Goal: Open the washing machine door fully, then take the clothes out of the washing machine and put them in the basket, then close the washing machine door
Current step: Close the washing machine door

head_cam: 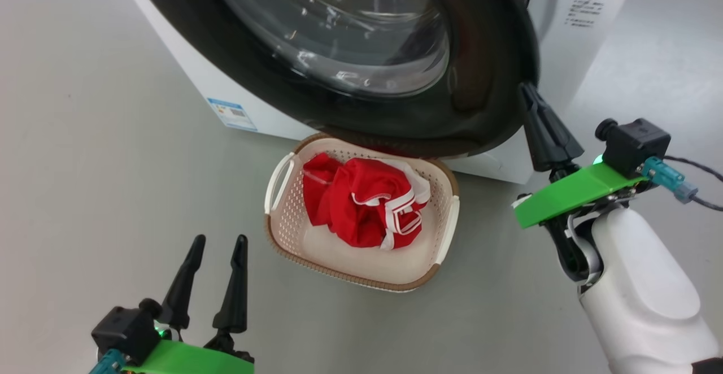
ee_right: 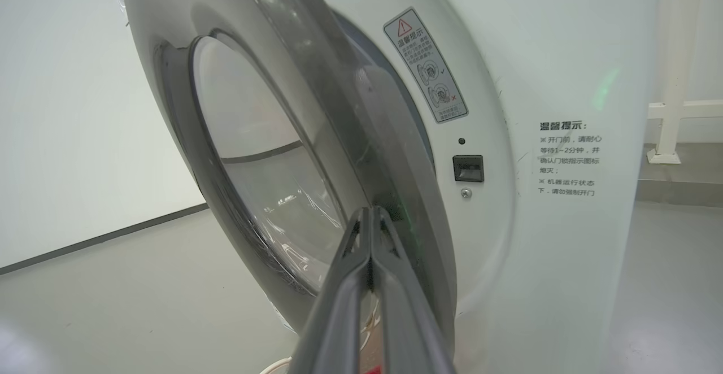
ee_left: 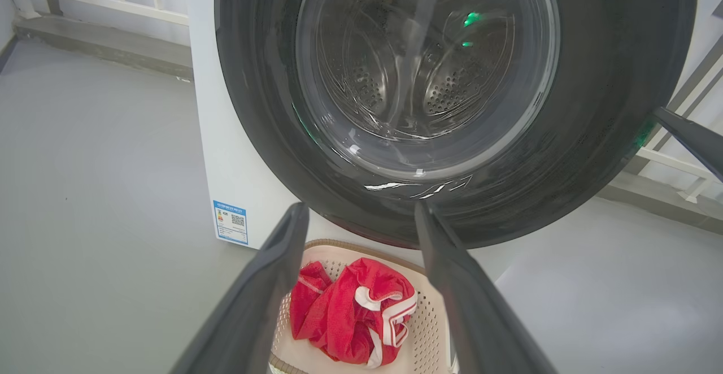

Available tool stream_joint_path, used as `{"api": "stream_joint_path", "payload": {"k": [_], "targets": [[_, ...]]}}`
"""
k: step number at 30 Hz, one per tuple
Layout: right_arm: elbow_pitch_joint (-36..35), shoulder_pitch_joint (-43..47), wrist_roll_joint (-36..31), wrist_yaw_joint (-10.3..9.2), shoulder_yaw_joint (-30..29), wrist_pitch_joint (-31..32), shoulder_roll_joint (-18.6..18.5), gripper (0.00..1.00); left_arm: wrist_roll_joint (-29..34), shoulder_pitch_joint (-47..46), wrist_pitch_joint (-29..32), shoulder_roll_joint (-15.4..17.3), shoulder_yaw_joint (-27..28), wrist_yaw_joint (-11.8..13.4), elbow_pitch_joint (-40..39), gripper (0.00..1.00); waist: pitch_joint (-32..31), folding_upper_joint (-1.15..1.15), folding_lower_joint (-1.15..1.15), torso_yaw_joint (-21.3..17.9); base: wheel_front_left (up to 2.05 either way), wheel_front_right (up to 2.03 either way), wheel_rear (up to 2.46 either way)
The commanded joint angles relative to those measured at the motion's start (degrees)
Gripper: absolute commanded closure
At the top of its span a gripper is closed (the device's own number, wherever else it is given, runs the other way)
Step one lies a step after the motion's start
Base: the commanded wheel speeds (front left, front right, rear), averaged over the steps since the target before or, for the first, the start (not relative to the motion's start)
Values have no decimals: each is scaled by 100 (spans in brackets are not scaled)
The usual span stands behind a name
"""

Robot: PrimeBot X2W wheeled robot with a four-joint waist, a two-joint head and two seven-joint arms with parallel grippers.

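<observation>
One washing machine [head_cam: 559,80] with one door [head_cam: 486,69]. One basket [head_cam: 350,275] at six o'clock of the door. One heap of red clothes [head_cam: 361,204]; garment count undetermined. Two grippers: left gripper [head_cam: 220,239], right gripper [head_cam: 526,88]. One blue label [head_cam: 231,114].

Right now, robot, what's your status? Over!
Left hand open, empty. Right hand shut, tips at edge of washing machine door, ajar. Clothes in the basket. Basket sits just under the door.

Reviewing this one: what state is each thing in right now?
washing machine door: ajar, not latched
basket: upright on the floor under the door
clothes: bunched inside the basket
left gripper: jaws open, empty
right gripper: jaws shut, tips at the door's rim
</observation>
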Motion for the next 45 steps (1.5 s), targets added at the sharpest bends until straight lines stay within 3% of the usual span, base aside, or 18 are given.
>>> {"api": "stream_joint_path", "payload": {"k": [1,28,40,42,45], "targets": [[-78,-240,-93,37,40,-37,21,100,-38,-163,-28,45,126,-32,-127,0,173,0,0,146,0,0,0],[-184,-1486,-288,37,-831,-37,-176,100,-288,-762,-28,45,-282,-32,-142,0,929,0,0,549,0,0,0],[-364,-641,-226,37,-397,-37,-195,100,-35,-650,-28,45,-250,-32,18,0,496,0,0,339,0,0,0],[-424,-415,-224,37,-336,-37,-205,89,52,-617,-28,45,-228,-32,47,0,410,0,0,270,0,0,0],[-525,-87,-217,37,-268,-37,-211,55,171,-553,-28,44,-180,-32,90,0,271,0,0,143,0,0,0]]}}
